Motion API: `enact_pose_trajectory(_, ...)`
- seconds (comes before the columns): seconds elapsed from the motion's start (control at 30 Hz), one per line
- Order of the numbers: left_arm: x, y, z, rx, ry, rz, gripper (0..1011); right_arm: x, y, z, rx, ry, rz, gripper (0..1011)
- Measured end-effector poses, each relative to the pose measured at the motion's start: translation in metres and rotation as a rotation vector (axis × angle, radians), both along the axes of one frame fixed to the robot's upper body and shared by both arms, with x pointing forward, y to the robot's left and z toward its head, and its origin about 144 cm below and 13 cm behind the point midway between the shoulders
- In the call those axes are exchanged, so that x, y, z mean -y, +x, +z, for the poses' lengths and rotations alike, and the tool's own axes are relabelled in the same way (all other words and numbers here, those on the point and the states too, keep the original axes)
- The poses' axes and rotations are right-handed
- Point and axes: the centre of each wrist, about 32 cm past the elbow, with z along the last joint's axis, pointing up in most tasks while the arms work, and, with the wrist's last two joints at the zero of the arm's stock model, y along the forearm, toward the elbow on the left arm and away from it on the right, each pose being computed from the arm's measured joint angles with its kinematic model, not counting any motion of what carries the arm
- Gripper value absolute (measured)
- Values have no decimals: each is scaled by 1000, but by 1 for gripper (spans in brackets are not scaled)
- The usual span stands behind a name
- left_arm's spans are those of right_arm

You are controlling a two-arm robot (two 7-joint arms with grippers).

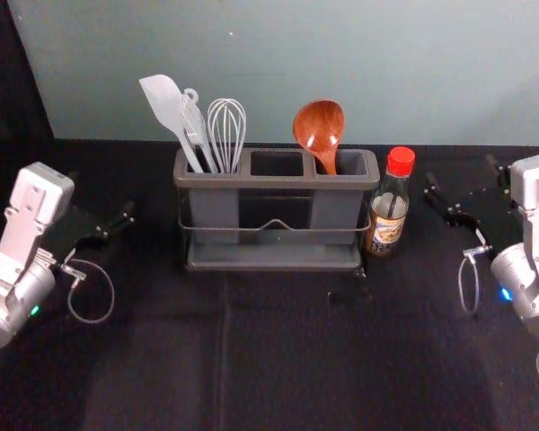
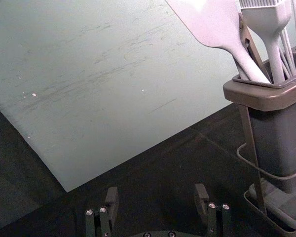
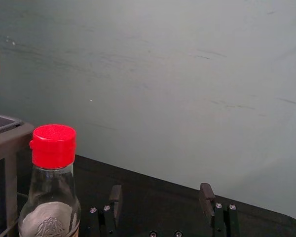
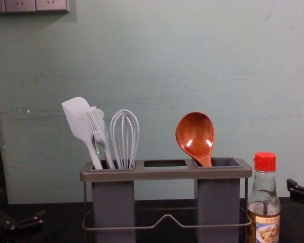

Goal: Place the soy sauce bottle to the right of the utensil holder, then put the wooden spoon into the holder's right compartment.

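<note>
bottle: one soy sauce bottle (image 1: 388, 215), right of centre in the head view, lower right in the chest view. Just beside the holder's right end; can't tell if touching.
bottle axis: upright, long axis vertical, red cap (image 1: 401, 162) up, base on the black cloth (image 1: 287, 359). Picture label turned toward the chest camera.
spoon: one wooden spoon (image 1: 320, 126), upper part of the head view, right of centre. Sits in the holder's right compartment.
spoon axis: steep, bowl up, handle down. Bowl end leans to the left of the frame, handle runs down and right into the compartment. Bowl's hollow faces the cameras.
holder: one utensil holder (image 1: 274, 181), centre of the head view, long axis left-right. Three top openings: left, middle, right.
left compartment: three tools, heads up: one spatula (image 1: 164, 99) leaning left, one brush (image 4: 97, 126), one whisk (image 1: 226, 126).
left gripper (image 1: 101, 194): left side of the head view, well apart from the holder. Jaws open, gripping nothing.
right gripper (image 1: 460, 172): right side of the head view, near the bottle, apart from it. Jaws open, gripping nothing.
count: bottle 1, spoon 1, holder 1, spatula 1, brush 1, whisk 1, grippers 2.
</note>
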Motion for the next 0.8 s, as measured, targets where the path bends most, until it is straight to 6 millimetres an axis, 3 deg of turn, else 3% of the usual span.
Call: enact_pose_trajectory(0.8,0,0,0,0,0,0,1005,4,-4,-4,-3,24,-28,1003)
